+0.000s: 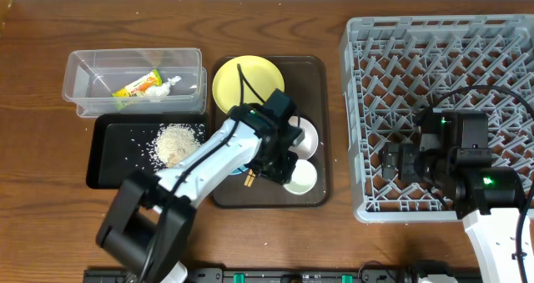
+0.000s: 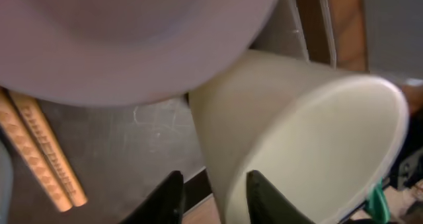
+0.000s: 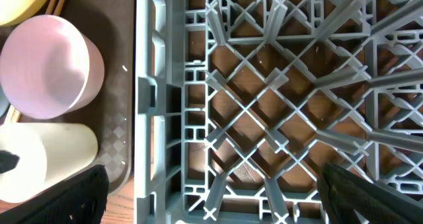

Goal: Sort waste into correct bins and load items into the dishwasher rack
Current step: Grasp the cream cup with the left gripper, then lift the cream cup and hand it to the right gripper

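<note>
The pale cup stands upright on the dark brown serving tray, beside the white bowl. My left gripper is closing low over the tray, and the cup's near side edge sits between its fingertips. In the overhead view it is right next to the cup. The wooden chopsticks lie to the left. The yellow plate is at the tray's back. The blue bowl is mostly hidden under my left arm. My right gripper is open and empty over the grey rack.
The clear tub at the back left holds the green-and-orange wrapper. The black tray in front of it holds the white rice scraps. The rack's near left wall runs beside the serving tray.
</note>
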Robot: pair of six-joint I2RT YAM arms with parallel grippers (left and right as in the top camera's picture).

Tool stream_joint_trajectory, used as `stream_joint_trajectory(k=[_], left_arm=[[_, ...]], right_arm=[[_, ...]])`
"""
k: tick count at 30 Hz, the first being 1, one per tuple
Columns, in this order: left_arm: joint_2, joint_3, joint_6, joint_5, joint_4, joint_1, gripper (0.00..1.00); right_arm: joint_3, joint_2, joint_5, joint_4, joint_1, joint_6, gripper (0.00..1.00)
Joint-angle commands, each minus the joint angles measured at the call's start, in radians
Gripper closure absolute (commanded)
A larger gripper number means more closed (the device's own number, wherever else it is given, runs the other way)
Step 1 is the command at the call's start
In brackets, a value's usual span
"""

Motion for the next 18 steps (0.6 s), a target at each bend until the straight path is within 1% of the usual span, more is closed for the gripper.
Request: stream_joint_trajectory(k=[1,2,4,11,14,18], left_arm=[[0.031,0.011,0.001,-0.016,-0.004,0.000,0.80],[0.033,0.011,0.001,-0.016,-0.008,0.000,0.86],[0.032,0.011,0.001,-0.016,-0.016,0.000,0.93],[-0.009,0.015,0.001,-0.015,-0.102,0.031,0.94],[-0.064,0.021,0.002,-0.014,-0.137,0.067,0.94],[-0.166,0.021,0.002,-0.003,-0.130,0.146,0.94]], right_arm=[[0.019,-0.002,-0.005,-0.004,-0.005,0.001,0.01],[0.019,-0.002,-0.005,-0.004,-0.005,0.001,0.01],[0.019,-0.002,-0.005,-0.004,-0.004,0.001,0.01],[0.019,-0.002,-0.005,-0.002,-0.005,0.001,0.01],[0.019,-0.002,-0.005,0.008,-0.005,0.001,0.01],[0.019,-0.002,-0.005,0.042,-0.005,0.001,0.01]])
